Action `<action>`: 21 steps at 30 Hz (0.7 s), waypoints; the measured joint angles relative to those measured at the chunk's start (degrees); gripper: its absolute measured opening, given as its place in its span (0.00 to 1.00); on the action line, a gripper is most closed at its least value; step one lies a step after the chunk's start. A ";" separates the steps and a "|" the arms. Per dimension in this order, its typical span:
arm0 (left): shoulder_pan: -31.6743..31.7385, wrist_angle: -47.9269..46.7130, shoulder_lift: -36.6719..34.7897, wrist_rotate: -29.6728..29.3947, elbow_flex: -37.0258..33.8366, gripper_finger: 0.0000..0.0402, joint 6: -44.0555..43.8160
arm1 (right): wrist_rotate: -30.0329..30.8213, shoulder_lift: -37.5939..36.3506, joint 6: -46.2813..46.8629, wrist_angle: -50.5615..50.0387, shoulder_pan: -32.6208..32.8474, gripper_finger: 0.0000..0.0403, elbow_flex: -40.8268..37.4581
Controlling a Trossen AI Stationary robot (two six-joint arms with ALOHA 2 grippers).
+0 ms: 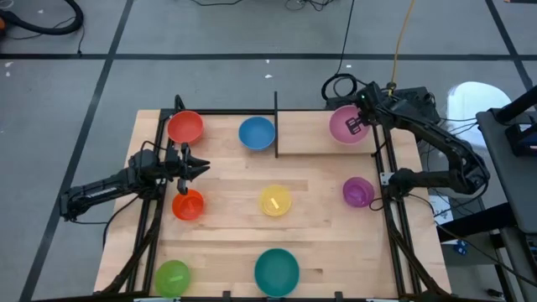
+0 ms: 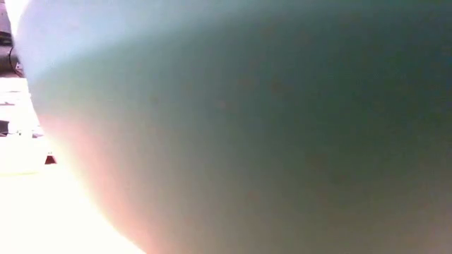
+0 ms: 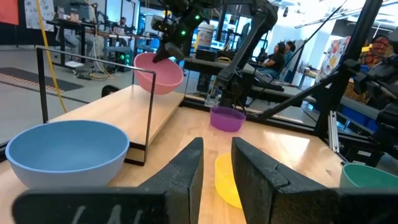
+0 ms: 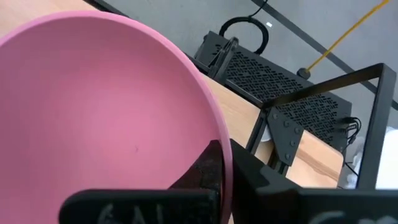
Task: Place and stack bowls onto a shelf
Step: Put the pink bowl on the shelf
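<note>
My right gripper (image 1: pixel 357 126) is shut on a pink bowl (image 1: pixel 347 124) over the far right end of the shelf (image 1: pixel 310 141), a pale board with thin black bars. In the left wrist view the pink bowl (image 3: pixel 158 73) hangs tilted above the shelf board (image 3: pixel 124 112). My left gripper (image 1: pixel 203 169) waits open at the table's left side, between a red bowl (image 1: pixel 185 127) and a small orange-red bowl (image 1: pixel 188 204), with nothing between its fingers (image 3: pixel 186 171). A blue bowl (image 1: pixel 257 132) rests on its base just left of the shelf. My right gripper pinches the pink bowl's rim (image 4: pixel 225 152), one finger (image 4: pixel 208 171) inside the bowl and the other outside its wall. The fingers come slanting down from the table's far right. The bowl is tilted and looks lifted clear of the shelf board.
A yellow bowl (image 1: pixel 275 200) stands at mid-table, a purple bowl (image 1: pixel 358 192) at the right, a green bowl (image 1: pixel 173 277) and a teal bowl (image 1: pixel 277 271) along the near edge. The teal bowl (image 2: pixel 247 127) fills the low view. People sit in the room beyond.
</note>
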 joint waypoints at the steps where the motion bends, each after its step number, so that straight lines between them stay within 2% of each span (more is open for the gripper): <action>1: 0.00 -0.03 0.01 0.01 0.01 0.22 0.00 | 0.02 0.00 -0.39 -0.02 0.00 0.00 -0.20; 21: -0.01 -0.01 0.00 0.01 0.00 0.22 0.00 | -0.40 0.02 -1.06 -0.76 0.02 0.00 -0.30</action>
